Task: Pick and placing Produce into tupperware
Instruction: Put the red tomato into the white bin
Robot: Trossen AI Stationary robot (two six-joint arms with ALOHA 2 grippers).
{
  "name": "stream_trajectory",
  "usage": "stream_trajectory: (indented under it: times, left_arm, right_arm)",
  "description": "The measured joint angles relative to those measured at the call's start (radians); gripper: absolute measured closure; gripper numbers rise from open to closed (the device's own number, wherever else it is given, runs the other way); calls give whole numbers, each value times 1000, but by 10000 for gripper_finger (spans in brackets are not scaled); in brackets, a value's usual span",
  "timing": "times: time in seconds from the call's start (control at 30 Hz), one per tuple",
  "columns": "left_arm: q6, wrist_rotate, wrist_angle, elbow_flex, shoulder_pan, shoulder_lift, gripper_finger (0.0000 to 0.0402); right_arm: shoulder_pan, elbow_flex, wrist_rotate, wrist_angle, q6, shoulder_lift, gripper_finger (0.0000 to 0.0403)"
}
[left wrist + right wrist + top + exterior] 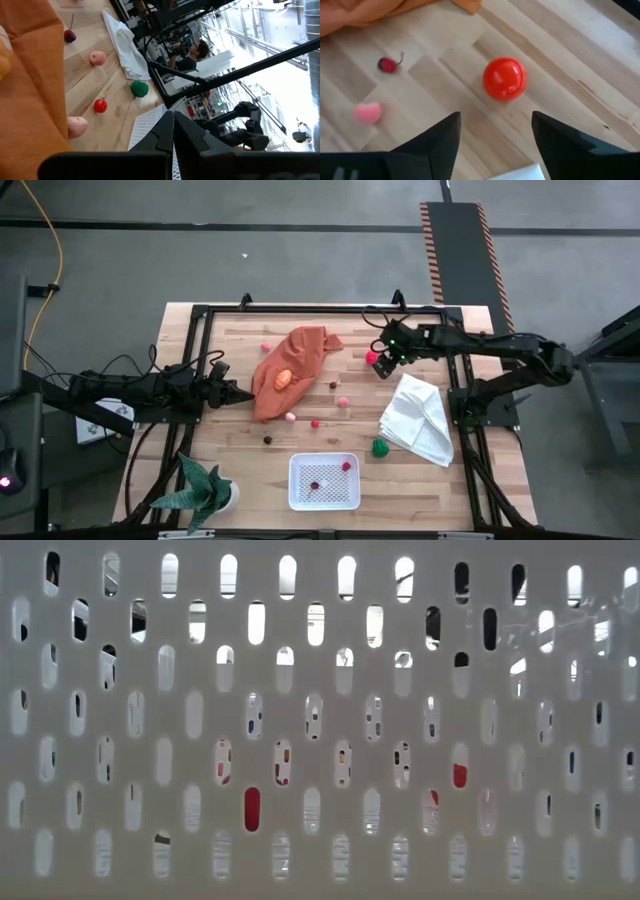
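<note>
The white tupperware point(323, 494) sits near the table's near edge with a red and a dark piece in it. Its slotted wall point(320, 690) fills the low view. Tiny produce lies scattered on the wood: pink, red, dark and green point(380, 447) pieces. My right gripper point(382, 366) point(495, 131) is open and hovers over a red ball point(504, 79) near the far right, which lies just ahead of the gap between its fingers. My left gripper point(236, 392) point(173, 131) is shut and waits at the left edge of the orange cloth point(290, 365).
An orange piece point(284, 378) rests on the orange cloth. A white folded cloth point(418, 418) lies at the right, by the green piece. A potted plant point(205, 490) stands at the near left corner. A black frame rims the table. A person point(192, 55) is in the room beyond.
</note>
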Motion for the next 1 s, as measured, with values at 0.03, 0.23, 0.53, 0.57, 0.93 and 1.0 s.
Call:
stream_trajectory:
  times: [0.03,0.23,0.53,0.57,0.93,1.0]
  left_arm:
    - [0,0,0,0,0,0,401]
    - [0,0,0,0,0,0,401]
    - [0,0,0,0,0,0,401]
    - [0,0,0,0,0,0,401]
    - [0,0,0,0,0,0,401]
    - [0,0,0,0,0,0,401]
  right_arm:
    - [-8,0,-1,14,13,16,158]
    - [-42,0,-12,48,78,96,135]
    - [-67,0,-90,110,134,178,100]
    - [-69,0,-90,111,136,186,97]
    - [-120,1,-98,142,124,271,86]
    - [-126,1,-98,155,118,281,86]
